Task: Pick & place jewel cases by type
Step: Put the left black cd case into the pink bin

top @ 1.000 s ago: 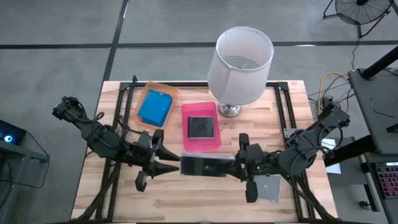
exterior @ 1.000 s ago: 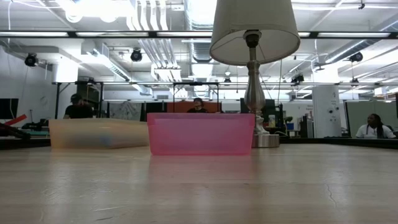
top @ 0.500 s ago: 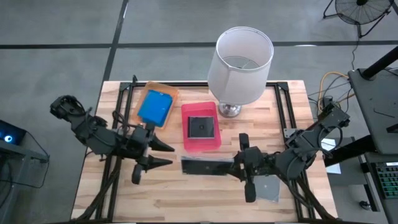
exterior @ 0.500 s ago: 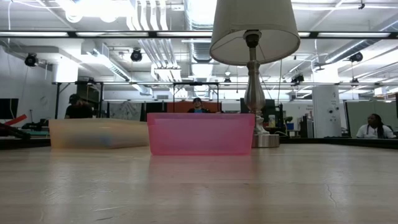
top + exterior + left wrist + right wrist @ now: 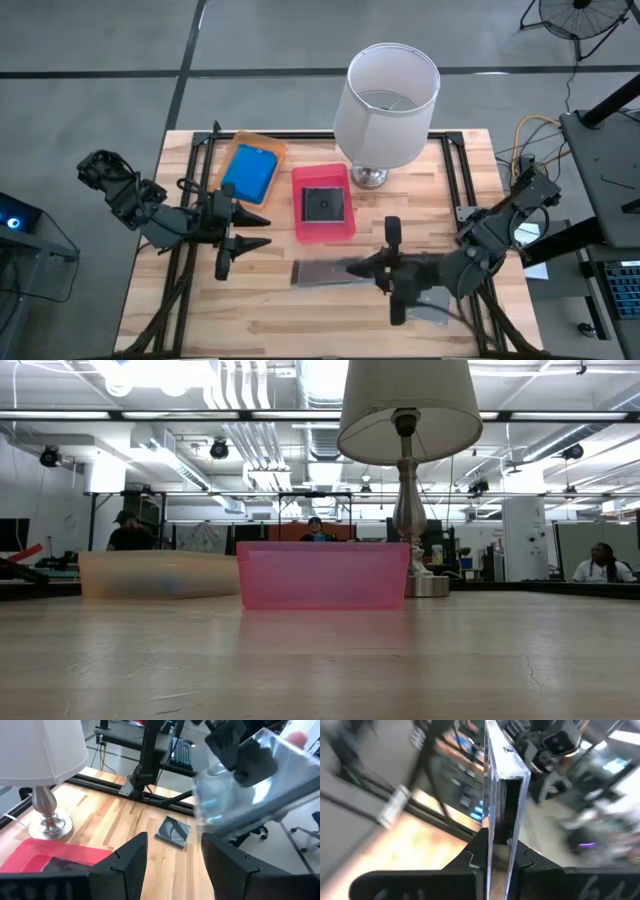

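My right gripper point(image 5: 366, 270) is shut on a clear and dark grey square jewel case point(image 5: 322, 272) above the table's near middle. The left wrist view shows that case point(image 5: 250, 785) in the air. My left gripper point(image 5: 262, 232) is open and stands apart from it, to the case's left. A second grey case point(image 5: 432, 304) lies flat on the table under the right arm. A third one point(image 5: 323, 205) lies in the pink tray point(image 5: 300, 232). The blue cases point(image 5: 248, 171) lie in the orange tray point(image 5: 224, 160). My right gripper pinches the case between its two fingers point(image 5: 474, 854) at the edge point(image 5: 502, 822) that faces the table's right side. The fingers come level from the right. The case is lifted clear and juts past the fingertips toward the left arm, turned partly on edge.
A lamp with a white shade point(image 5: 392, 90) stands at the far middle of the table, its metal base point(image 5: 370, 177) beside the pink tray. Black frame rails point(image 5: 452, 170) run along the table's edges. Bare wood lies near the near left corner point(image 5: 200, 320). People sit in the room beyond.
My left gripper has drawn back from the case's left end toward the table's left and far side, leaving the case to my right gripper alone. The right arm is moving and shows blurred. The case has stayed over the near middle.
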Motion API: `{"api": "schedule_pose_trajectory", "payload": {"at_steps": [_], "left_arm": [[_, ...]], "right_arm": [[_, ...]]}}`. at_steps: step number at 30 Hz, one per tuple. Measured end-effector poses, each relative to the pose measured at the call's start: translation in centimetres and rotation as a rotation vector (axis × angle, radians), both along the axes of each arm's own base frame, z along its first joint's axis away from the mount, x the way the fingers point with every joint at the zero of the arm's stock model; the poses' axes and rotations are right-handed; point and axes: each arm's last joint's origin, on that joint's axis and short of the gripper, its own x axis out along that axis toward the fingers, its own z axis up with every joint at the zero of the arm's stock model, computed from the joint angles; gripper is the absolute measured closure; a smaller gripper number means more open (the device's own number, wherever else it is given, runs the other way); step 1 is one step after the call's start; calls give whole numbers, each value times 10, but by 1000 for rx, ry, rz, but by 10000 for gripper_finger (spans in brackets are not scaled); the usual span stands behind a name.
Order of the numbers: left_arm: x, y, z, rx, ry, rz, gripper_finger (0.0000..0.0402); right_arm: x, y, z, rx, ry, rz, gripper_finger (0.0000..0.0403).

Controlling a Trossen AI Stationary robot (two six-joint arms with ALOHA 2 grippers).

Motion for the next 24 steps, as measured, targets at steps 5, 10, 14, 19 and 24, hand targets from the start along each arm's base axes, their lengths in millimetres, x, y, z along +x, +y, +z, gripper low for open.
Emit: {"api": "schedule_pose_trajectory", "payload": {"at_steps": [5,10,14,19,24], "left_arm": [[1,0,-3,-3,8,2,234],[0,0,-2,0,5,8,234],[0,1,-2,5,1,27,234],[0,2,-2,-7,-7,64,234],[-1,4,-1,-45,-28,140,234]], "right_arm": [[6,0,-8,-359,26,-213,389],[16,1,-20,-683,124,-333,389],[27,2,-32,-859,206,-386,389],[42,13,-55,-1068,306,-358,389],[46,17,-63,-1086,318,-349,389]]}}
